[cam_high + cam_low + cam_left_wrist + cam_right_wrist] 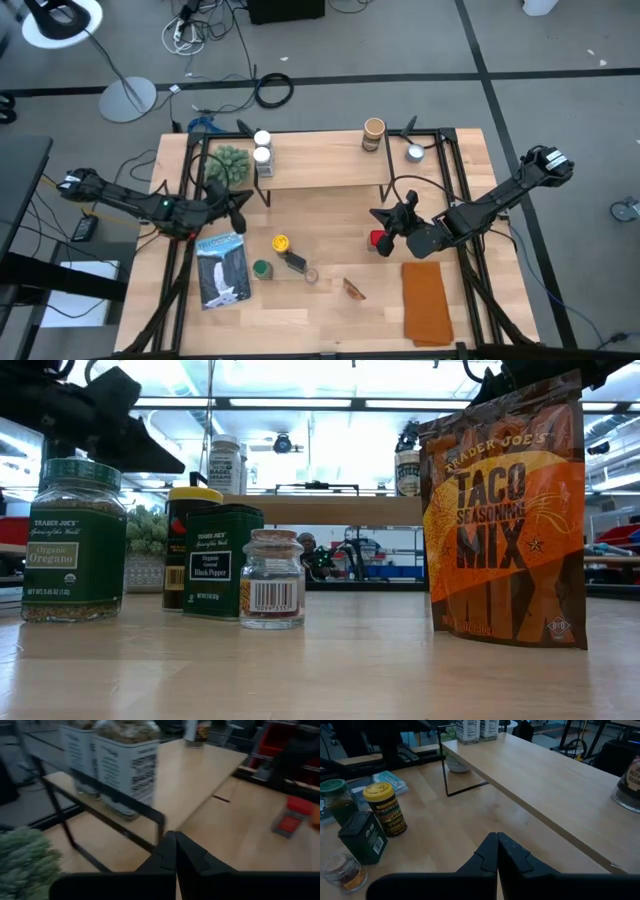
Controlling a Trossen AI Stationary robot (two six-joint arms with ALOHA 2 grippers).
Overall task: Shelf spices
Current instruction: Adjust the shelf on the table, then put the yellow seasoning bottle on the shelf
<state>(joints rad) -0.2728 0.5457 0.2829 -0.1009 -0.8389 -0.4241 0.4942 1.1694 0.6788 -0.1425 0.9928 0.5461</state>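
Observation:
The shelf stands at the table's far side. On its left end are two white-lidded jars, on its right end a tan cylinder. On the table in front stand a yellow-lidded jar, a green-lidded jar, a black box and a small clear jar. A red tin lies by itself. My left gripper hangs shut and empty before the shelf's left legs. My right gripper is shut and empty just beyond the red tin.
A fuzzy green plant ball sits beside the shelf's left end and a silver cup at its right end. A blue packet, a taco seasoning pouch and an orange cloth lie near the front edge.

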